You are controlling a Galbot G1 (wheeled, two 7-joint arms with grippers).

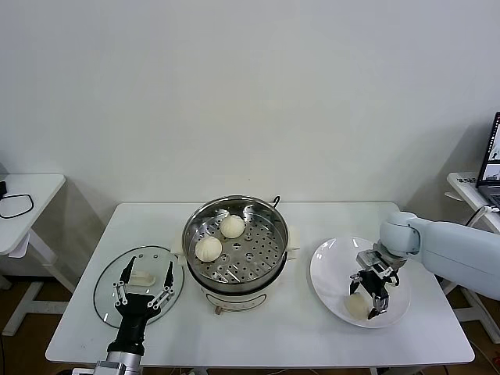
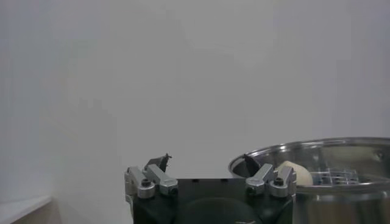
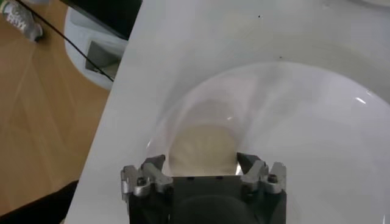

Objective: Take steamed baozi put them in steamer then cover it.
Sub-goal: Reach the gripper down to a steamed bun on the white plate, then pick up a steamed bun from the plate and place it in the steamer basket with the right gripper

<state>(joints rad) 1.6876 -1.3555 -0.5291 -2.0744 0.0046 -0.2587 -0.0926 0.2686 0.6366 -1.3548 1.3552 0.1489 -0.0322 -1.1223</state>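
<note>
Now, right gripper on white plate, jaws straddling 1 baozi, grip unclear; left gripper jaws wide over cover

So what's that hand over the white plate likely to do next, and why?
Probably finish closing on the bun and lift it. The right hand is down at the plate with its fingers on either side of that bun, and the steamer holds only two buns, with bare tray beside them. The left hand waits open above the glass lid.
</note>
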